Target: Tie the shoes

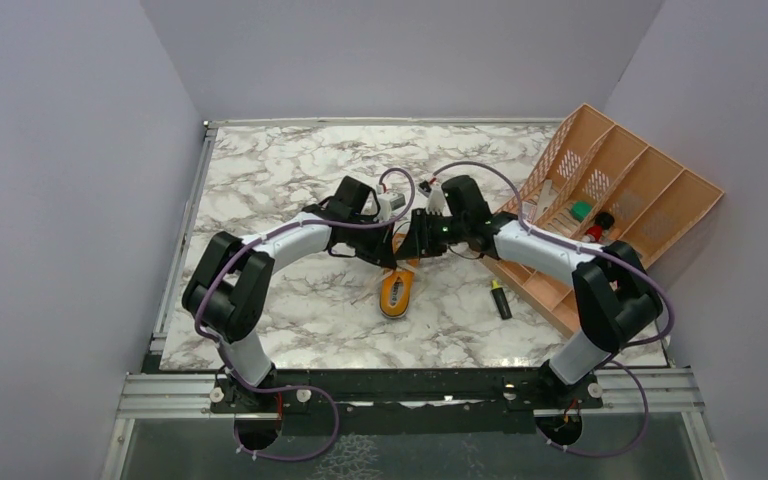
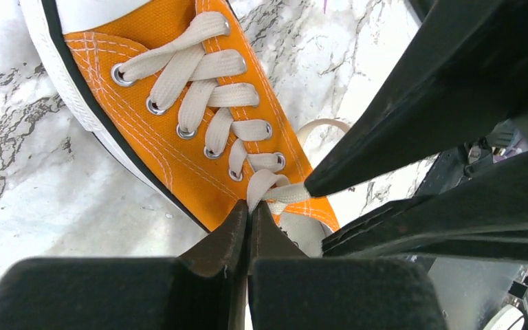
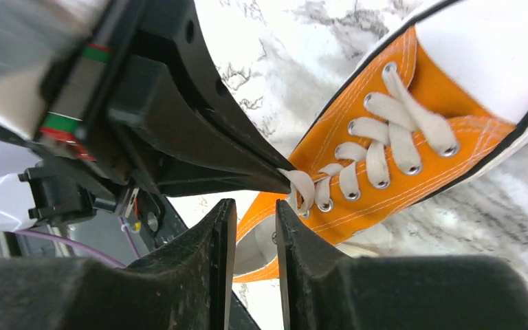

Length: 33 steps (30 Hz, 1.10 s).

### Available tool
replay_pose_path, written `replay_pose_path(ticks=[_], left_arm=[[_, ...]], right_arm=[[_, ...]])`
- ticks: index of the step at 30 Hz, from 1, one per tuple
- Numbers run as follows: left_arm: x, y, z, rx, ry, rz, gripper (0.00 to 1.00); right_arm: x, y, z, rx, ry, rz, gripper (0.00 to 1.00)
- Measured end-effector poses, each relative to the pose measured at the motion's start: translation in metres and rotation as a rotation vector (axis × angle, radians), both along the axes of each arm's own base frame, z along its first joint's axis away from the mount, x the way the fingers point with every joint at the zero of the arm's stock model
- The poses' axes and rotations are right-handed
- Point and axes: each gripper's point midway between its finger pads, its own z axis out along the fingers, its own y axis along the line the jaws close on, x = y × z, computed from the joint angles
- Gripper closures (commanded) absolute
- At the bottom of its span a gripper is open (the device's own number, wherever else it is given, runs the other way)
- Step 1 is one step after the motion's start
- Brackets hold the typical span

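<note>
The orange sneaker [image 1: 396, 293] with white sole and white laces lies on the marble table, heel toward the near edge. In the left wrist view [image 2: 179, 158] my left gripper [image 2: 249, 210] is shut on a white lace [image 2: 261, 184] at the top eyelets. My right gripper [image 3: 251, 210] is open with a narrow gap and nothing between its fingers, right beside the same lace loop [image 3: 302, 189] above the shoe's opening [image 3: 399, 199]. In the top view both grippers, left [image 1: 397, 258] and right [image 1: 415, 245], meet over the shoe's middle.
A peach slotted organiser [image 1: 610, 200] lies tilted at the right, holding a green and a red item. A dark marker [image 1: 500, 300] lies on the table right of the shoe. Walls enclose the table on three sides.
</note>
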Motion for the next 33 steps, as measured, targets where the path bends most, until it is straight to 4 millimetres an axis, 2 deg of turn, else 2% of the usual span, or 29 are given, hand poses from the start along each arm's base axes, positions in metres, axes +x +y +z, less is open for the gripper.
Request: replay_pose_path(ticks=[3, 6, 10, 14, 21, 25, 28, 33], left_arm=[[0.0, 0.0, 0.0, 0.003, -0.001, 0.006, 1.0], [0.001, 0.0, 0.002, 0.002, -0.007, 0.009, 1.0], [0.001, 0.001, 0.007, -0.003, -0.024, 0.011, 1.0], [0.001, 0.002, 0.009, -0.005, -0.037, 0.015, 1.0], [0.0, 0.003, 0.008, -0.002, -0.04, 0.017, 1.0], [-0.001, 0.002, 0.009, -0.003, -0.042, 0.013, 1.0], [-0.001, 0.001, 0.009, -0.004, -0.043, 0.012, 1.0], [-0.002, 0.0, 0.009, -0.004, -0.043, 0.007, 1.0]], right_arm=[[0.011, -0.007, 0.01, 0.004, -0.061, 0.038, 0.64], [0.029, -0.023, 0.014, 0.046, -0.072, 0.059, 0.65], [0.047, -0.032, -0.001, 0.089, -0.041, 0.144, 0.66], [0.029, -0.026, -0.018, 0.125, 0.018, 0.251, 0.66], [0.01, -0.013, -0.014, 0.189, 0.034, 0.349, 0.66], [0.007, -0.006, -0.013, 0.209, 0.036, 0.374, 0.76], [0.01, -0.001, -0.018, 0.219, 0.056, 0.376, 0.76], [0.012, 0.001, -0.019, 0.23, 0.078, 0.364, 0.71]])
